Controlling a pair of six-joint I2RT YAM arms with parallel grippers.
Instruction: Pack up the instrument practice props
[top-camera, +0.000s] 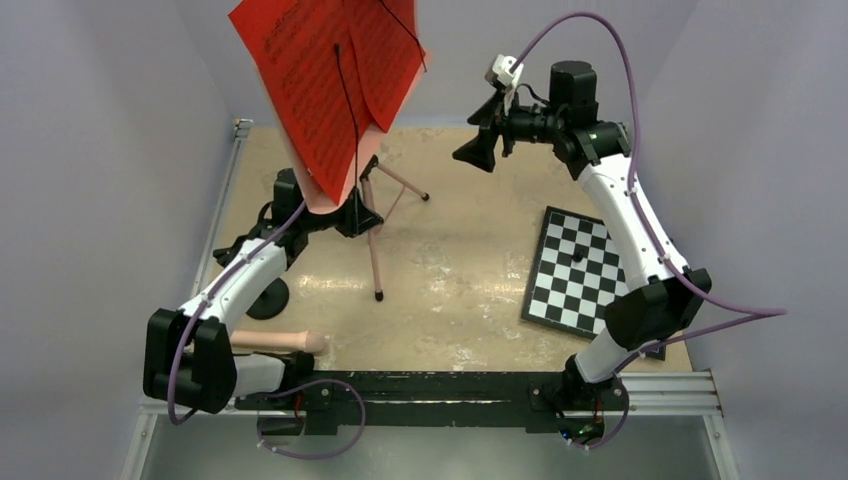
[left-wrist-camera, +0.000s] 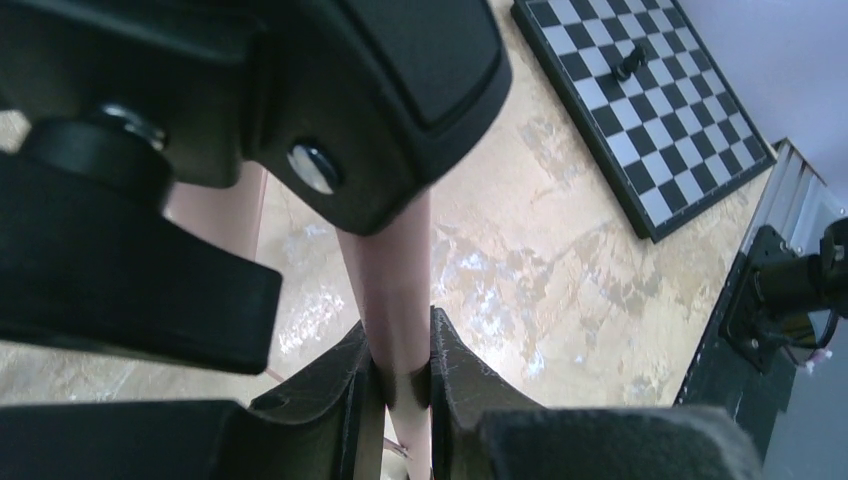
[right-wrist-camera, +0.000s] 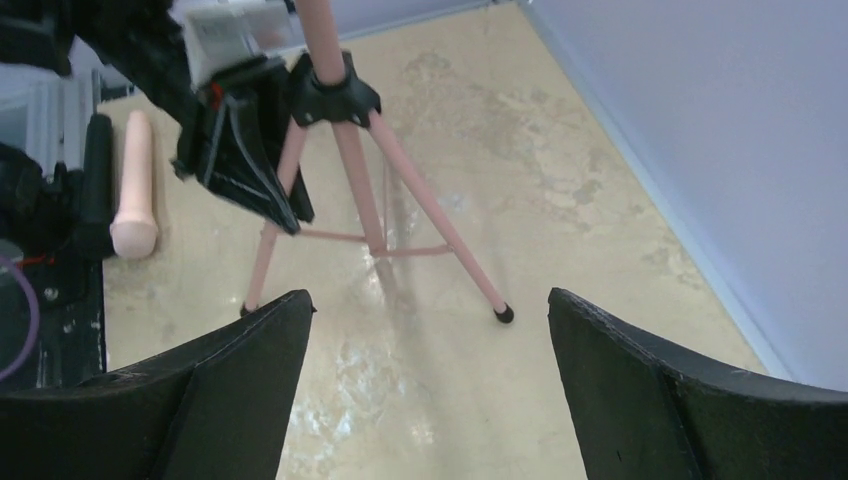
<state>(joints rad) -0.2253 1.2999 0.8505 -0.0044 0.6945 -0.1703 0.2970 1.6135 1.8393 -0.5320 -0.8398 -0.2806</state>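
**At the stand's hub: hold firm with the left, bring the right in gently**

Across the back-left of the mottled table (top-camera: 460, 290) stands the pink music stand (top-camera: 375, 250), its tripod feet spread on the surface and its desk raised high toward the overhead camera. Red sheet-music pages (top-camera: 320, 70) cover that desk, fanned and overlapping, with a thin black cord (top-camera: 350, 110) draped across them. Well apart on the right lies the black-and-white checkerboard (top-camera: 575, 270), which plays no part here.

The left gripper (left-wrist-camera: 400, 372) is clamped on a pink tube of the stand just beneath the black hub (right-wrist-camera: 335, 95). The wrist view is too close to say whether that tube is a leg or the lower pole. The right gripper (right-wrist-camera: 428, 300) hangs in the air with its jaws spread wide, grasping nothing. It sits off the desk's right side and looks down on the tripod. At the near edge, on the left, a pink rod (top-camera: 280, 342) lies flat.

My reading is that the stand is being steadied so the free arm can strip the pages or fold it. To do that well, the left clamp should not slacken, since the stand looks top-heavy and a sideways nudge could tip it. The right jaws should approach the pages edge-on and close on a free corner away from the cord. They should then lift along the desk rather than pull outward. Thin sheets slip, so a slow closing is wise.
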